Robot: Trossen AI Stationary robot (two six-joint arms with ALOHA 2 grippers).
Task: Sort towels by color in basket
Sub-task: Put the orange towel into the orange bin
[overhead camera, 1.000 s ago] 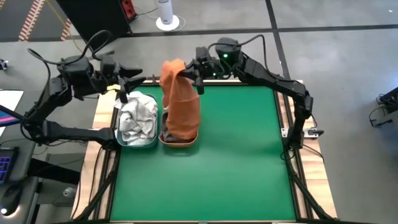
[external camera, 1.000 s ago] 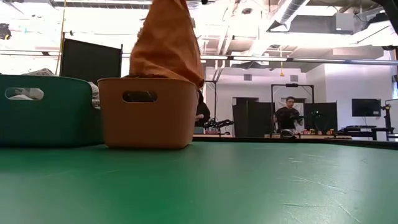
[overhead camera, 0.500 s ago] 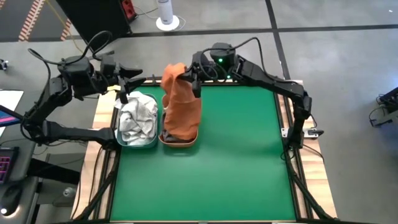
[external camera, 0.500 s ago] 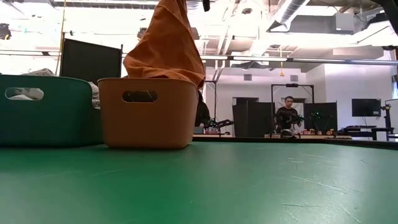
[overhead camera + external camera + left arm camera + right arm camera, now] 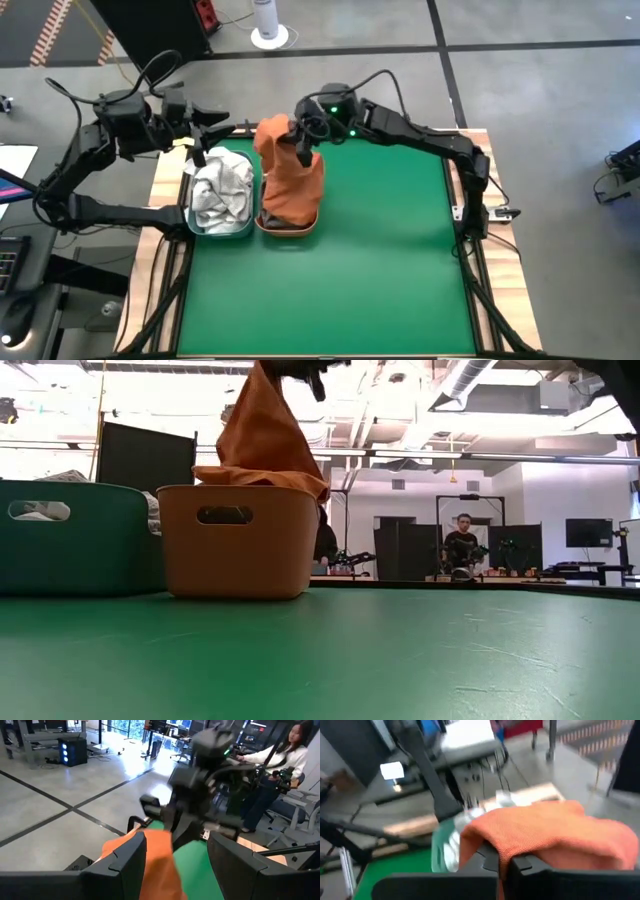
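Rust-orange towel (image 5: 292, 175), tan basket (image 5: 238, 540), teal basket (image 5: 80, 538), green table (image 5: 340, 270)

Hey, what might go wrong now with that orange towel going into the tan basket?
The right pincer holds the orange towel bunched high above the tan basket. If released from there, the cloth may drape over the rim instead of dropping inside. The green basket stands right beside it, so a fold might spill across onto the white towels. The left pincer waits open nearby; a sideways swing might bring the arms together.
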